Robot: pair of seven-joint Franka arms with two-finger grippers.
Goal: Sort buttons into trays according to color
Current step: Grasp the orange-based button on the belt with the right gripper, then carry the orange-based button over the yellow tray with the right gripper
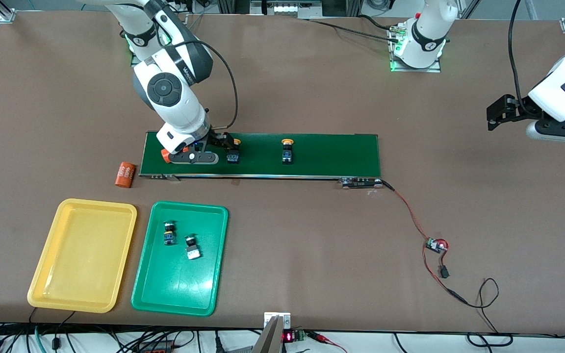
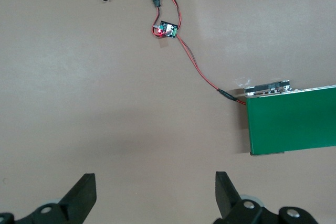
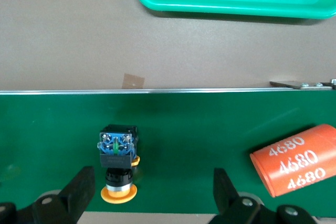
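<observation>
Two yellow-capped buttons lie on the dark-green belt (image 1: 321, 154): one (image 1: 234, 149) by my right gripper, one (image 1: 287, 149) nearer the belt's middle. My right gripper (image 1: 221, 147) is open, low over the belt. In the right wrist view the near button (image 3: 118, 163) lies between the fingers, close to one finger (image 3: 79, 190), untouched; the gripper (image 3: 152, 192) is open. Two more buttons (image 1: 168, 233) (image 1: 192, 246) lie in the green tray (image 1: 204, 294). The yellow tray (image 1: 84, 255) holds nothing. My left gripper (image 1: 496, 115) (image 2: 156, 192) is open and empty, waiting above bare table at the left arm's end.
An orange "4680" cylinder (image 3: 296, 161) lies on the belt at the right arm's end, beside my right gripper. Another (image 1: 125, 174) lies on the table off that belt end. A red wire runs from the belt's other end to a small circuit board (image 1: 437, 244) (image 2: 167, 30).
</observation>
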